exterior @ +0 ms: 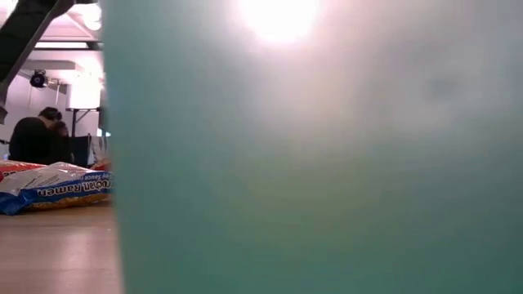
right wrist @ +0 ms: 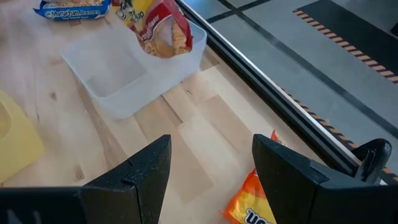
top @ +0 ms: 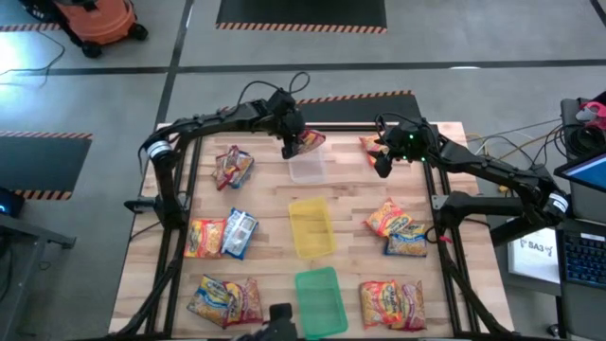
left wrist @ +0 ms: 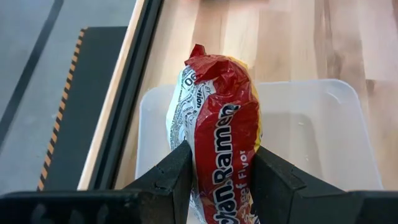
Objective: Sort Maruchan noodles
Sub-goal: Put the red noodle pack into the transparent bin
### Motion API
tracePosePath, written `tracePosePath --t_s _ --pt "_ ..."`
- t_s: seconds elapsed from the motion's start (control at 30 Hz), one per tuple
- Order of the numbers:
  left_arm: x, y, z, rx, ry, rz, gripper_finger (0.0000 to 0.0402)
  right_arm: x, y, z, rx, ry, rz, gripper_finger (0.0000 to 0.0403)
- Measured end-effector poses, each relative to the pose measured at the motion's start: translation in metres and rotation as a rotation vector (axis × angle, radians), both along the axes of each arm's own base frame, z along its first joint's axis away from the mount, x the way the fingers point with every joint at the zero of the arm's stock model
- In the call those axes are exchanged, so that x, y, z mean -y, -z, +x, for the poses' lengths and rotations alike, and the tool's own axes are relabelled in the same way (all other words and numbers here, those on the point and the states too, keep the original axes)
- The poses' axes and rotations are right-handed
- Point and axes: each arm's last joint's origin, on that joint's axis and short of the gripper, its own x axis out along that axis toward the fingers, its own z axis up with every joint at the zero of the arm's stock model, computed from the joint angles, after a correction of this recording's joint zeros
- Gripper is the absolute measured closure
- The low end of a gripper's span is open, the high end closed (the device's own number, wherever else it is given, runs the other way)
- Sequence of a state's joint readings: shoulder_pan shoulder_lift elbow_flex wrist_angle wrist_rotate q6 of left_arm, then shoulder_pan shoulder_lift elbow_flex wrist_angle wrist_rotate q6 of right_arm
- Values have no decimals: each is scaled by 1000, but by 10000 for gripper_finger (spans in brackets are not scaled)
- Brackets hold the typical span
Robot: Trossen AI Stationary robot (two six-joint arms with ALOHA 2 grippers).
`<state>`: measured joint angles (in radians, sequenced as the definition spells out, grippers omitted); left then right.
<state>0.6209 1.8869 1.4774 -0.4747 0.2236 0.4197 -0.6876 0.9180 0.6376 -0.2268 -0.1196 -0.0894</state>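
One red ramen packet [left wrist: 221,134] is pinched in my left gripper [left wrist: 221,180] over the clear tray [top: 306,169]; light and crinkly, best held mid-body, while my right gripper [right wrist: 211,168] hangs spread beside the tray.

A blurred green tray wall [exterior: 327,163] fills most of the view. At nine o'clock lies a blue ramen packet [exterior: 53,189]; behind it sits a person [exterior: 37,135].

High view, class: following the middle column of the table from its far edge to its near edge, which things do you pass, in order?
Red noodle packet held by the left gripper → clear tray → yellow tray → green tray.
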Motion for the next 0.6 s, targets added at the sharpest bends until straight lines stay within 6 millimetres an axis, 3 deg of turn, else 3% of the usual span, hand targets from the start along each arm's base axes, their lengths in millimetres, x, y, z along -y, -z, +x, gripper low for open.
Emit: tracePosePath --t_s 0.3,0.6 --pt "-6 -1 7 -53 7 4 287 0 0 0 0 1 2 188" --pt "-7 -37 6 -109 19 30 287 0 0 0 -1 0 2 188"
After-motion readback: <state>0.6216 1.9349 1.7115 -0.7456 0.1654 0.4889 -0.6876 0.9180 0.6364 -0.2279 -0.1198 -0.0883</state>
